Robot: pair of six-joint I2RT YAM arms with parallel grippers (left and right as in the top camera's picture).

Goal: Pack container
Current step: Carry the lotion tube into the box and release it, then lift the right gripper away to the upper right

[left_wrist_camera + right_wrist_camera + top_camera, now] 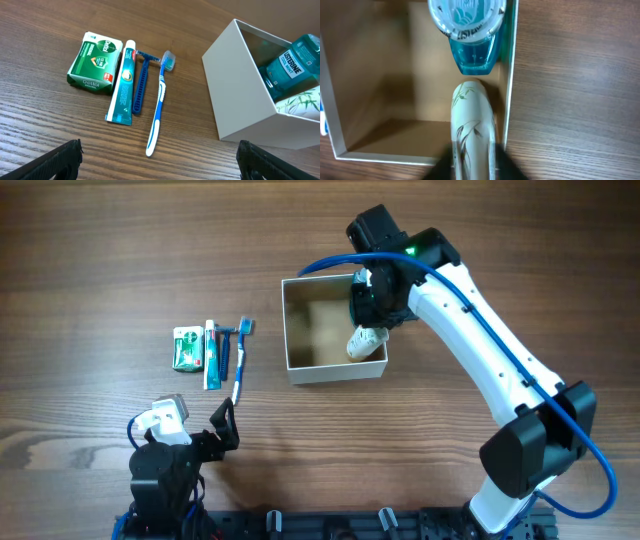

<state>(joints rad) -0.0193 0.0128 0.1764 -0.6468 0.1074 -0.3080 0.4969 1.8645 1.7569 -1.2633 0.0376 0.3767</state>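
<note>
The container (pixel 296 330) is a square white-walled box with a tan inside, at mid-table; it also shows in the left wrist view (pixel 235 90) and the right wrist view (pixel 511 75). A blue mouthwash bottle (pixel 470 30) stands in it by the right wall. My right gripper (pixel 470 165) is letting go of a white tube with a leaf print (pixel 470 125), over the box's right front corner. A green soap box (pixel 185 348), a toothpaste tube (pixel 211 355), a blue razor (pixel 226 350) and a blue-white toothbrush (pixel 240 365) lie left of the box. My left gripper (pixel 160 160) is open and empty, near the toothbrush handle.
The wooden table (pixel 100 260) carries everything. The right arm (pixel 480 340) stretches from the front right over to the box. The left arm's base (pixel 165 470) sits at the front left edge.
</note>
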